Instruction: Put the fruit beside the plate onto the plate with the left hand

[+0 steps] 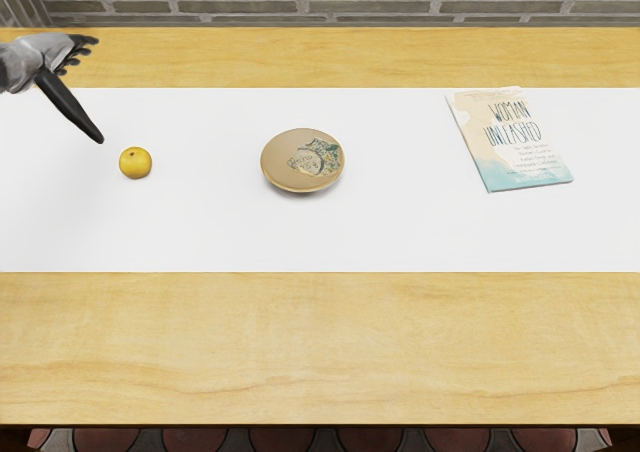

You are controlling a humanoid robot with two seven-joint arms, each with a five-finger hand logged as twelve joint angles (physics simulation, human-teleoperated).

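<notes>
While the fruit [135,162] lies on the white cloth [300,232], left of the plate [302,160] and well apart from it, the left hand [42,60] hangs at the far left, near the fruit but not touching it. Its fingers [70,107] are spread and hold nothing. One slants down toward the fruit, which looks like a reach being set up. The plate holds nothing but its painted pattern, so the fruit is not yet placed. A book [510,137] lies at the right, clear of the path.
</notes>
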